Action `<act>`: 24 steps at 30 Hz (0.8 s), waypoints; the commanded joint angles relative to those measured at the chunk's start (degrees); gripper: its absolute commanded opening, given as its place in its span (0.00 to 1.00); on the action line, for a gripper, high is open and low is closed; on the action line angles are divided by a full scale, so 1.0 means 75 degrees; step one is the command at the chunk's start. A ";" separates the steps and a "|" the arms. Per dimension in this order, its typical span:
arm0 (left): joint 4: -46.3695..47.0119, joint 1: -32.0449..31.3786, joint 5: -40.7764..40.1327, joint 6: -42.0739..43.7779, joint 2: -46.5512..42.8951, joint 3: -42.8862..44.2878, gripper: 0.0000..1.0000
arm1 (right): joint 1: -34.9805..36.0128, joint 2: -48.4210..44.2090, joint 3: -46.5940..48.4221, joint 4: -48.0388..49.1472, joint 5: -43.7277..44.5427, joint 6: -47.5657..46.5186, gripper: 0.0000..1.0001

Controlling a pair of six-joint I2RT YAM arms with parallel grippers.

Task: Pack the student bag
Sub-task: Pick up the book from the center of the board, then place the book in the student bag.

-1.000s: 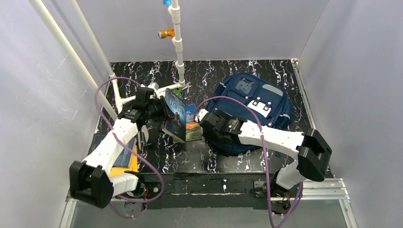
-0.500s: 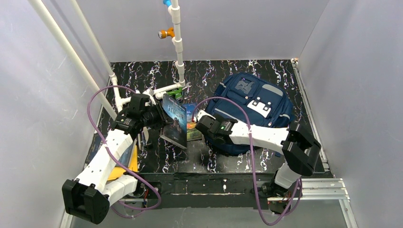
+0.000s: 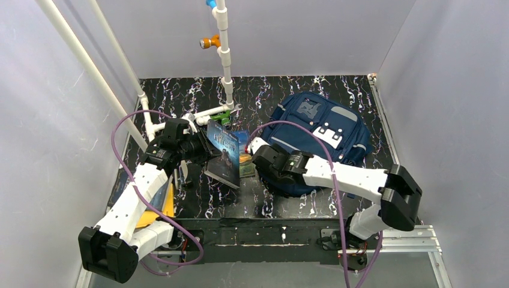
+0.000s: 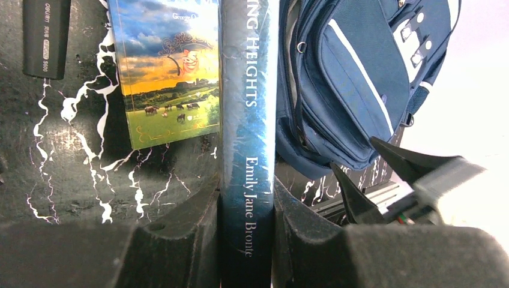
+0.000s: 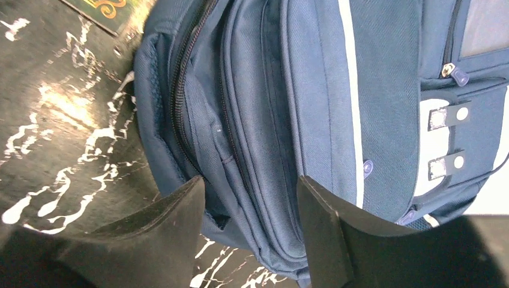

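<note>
Top external view: navy student bag (image 3: 324,129) lies right of centre, right gripper (image 3: 259,155) spread open at its zipper edge, left gripper (image 3: 203,150) clenched on a blue book (image 3: 223,153) that could snag there unless the mouth is held wide.

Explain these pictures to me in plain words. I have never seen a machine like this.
Two robot arms are bolted at the near edge of a black marbled table. The overhead picture looks down from behind them; the other two come from a camera on each wrist. The left gripper is shut on a Wuthering Heights book, whose spine faces that wrist camera. A second book, with a farm landscape on its cover, lies flat on the table near it. The right gripper hangs open at the edge of the navy student bag, which lies on the table; it holds nothing.
</note>
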 commanded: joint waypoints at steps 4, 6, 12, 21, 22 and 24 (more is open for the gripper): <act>0.0507 -0.0028 0.0485 -0.0242 -0.0440 0.0234 0.00 | 0.0000 0.0861 -0.0157 0.0120 0.0431 -0.0373 0.61; 0.0500 -0.0031 0.0519 -0.0255 -0.0462 0.0234 0.00 | 0.0000 0.1053 -0.0176 0.0248 0.0591 -0.0441 0.62; 0.0459 -0.0031 0.0512 -0.0333 -0.0590 0.0157 0.00 | -0.0006 0.1336 -0.0120 0.0326 0.0531 -0.0426 0.65; 0.0485 -0.0029 0.0596 -0.0415 -0.0645 0.0079 0.00 | 0.0000 0.1448 -0.0142 0.0559 0.3059 0.0027 0.07; 0.0497 -0.0030 0.0653 -0.0474 -0.0656 0.0071 0.00 | 0.0000 0.1324 0.0132 0.0386 0.3110 0.0185 0.01; 0.0553 -0.0031 0.0792 -0.0574 -0.0669 0.0058 0.00 | -0.0003 0.0906 0.0751 -0.0002 0.2937 0.0292 0.01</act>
